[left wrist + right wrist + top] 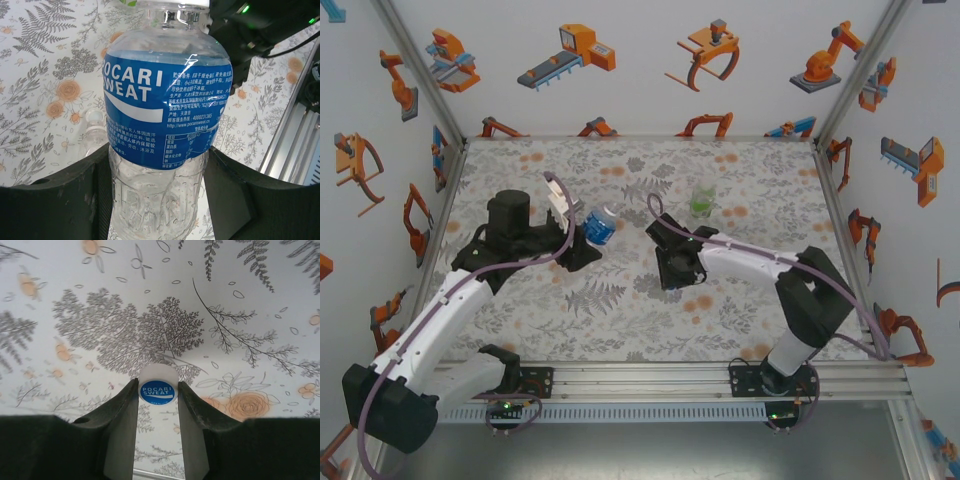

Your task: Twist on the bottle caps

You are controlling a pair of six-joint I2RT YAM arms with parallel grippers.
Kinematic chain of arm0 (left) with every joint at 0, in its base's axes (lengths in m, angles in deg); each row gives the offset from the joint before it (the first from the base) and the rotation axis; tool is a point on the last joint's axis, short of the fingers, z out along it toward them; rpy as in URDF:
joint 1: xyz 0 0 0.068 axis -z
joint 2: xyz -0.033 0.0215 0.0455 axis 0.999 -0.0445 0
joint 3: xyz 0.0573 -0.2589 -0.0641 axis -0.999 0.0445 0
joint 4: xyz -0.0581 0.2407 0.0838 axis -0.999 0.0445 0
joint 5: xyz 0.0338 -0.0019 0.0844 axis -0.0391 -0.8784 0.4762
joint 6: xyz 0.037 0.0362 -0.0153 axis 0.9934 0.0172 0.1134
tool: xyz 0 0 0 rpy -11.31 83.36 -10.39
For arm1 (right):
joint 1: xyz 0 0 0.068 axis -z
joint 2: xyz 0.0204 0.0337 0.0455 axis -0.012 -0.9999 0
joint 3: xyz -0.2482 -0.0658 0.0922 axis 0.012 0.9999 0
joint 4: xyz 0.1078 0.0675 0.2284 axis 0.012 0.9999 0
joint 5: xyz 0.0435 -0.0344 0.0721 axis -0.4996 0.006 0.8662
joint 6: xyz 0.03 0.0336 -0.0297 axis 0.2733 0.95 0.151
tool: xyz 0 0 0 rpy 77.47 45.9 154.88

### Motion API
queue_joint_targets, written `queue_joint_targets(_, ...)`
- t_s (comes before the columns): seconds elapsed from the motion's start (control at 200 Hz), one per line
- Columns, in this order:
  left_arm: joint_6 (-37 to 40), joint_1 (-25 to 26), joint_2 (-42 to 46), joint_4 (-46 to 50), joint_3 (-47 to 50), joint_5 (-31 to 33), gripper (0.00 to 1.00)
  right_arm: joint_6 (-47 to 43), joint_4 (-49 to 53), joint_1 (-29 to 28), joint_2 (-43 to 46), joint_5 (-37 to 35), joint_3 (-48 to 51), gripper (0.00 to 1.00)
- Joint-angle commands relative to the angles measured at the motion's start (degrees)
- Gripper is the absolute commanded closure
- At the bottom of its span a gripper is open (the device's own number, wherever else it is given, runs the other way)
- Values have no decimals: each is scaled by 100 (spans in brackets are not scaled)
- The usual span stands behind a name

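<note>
My left gripper [582, 240] is shut on the lower body of the blue-label bottle [165, 115], one black finger [55, 200] on each side of it. In the top view this bottle [601, 224] sits left of centre, tilted. My right gripper [158, 390] is shut on a whitish bottle cap [158, 385] with a blue round top, pinched between its fingertips above the patterned table. In the top view the right gripper [672, 270] points down near the middle of the table. The greenish bottle [702, 200] stands behind it. A plain clear bottle [94, 131] shows behind the held one.
The floral tabletop [620, 310] has free room in front of both grippers. Patterned walls [410, 150] close in the left, right and back sides. A metal rail [720, 375] with the arm bases runs along the near edge. The right arm's dark body [260, 20] is close beside the held bottle.
</note>
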Motion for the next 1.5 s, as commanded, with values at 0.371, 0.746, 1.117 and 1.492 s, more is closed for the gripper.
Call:
queue_joint_targets(0.371, 2033, 782, -354, 1356, -1117, -741, 100, -2286, -1036, -32, 3240, 990, 363, 88)
queue_joint_targets(0.746, 3719, 1250, -313, 1552, -1049, -726, 100, -3955, -1599, -32, 5070, 2616, 773, 95)
queue_joint_targets(1.117, 4067, 1476, -470, 1647, -1027, -410, 100, -4212, -2085, -80, 4827, 3454, 816, 95)
queue_joint_targets(1.492, 4060, 1485, -379, 1544, -726, -398, 100, -4212, -2319, -284, 4310, 3286, 765, 95)
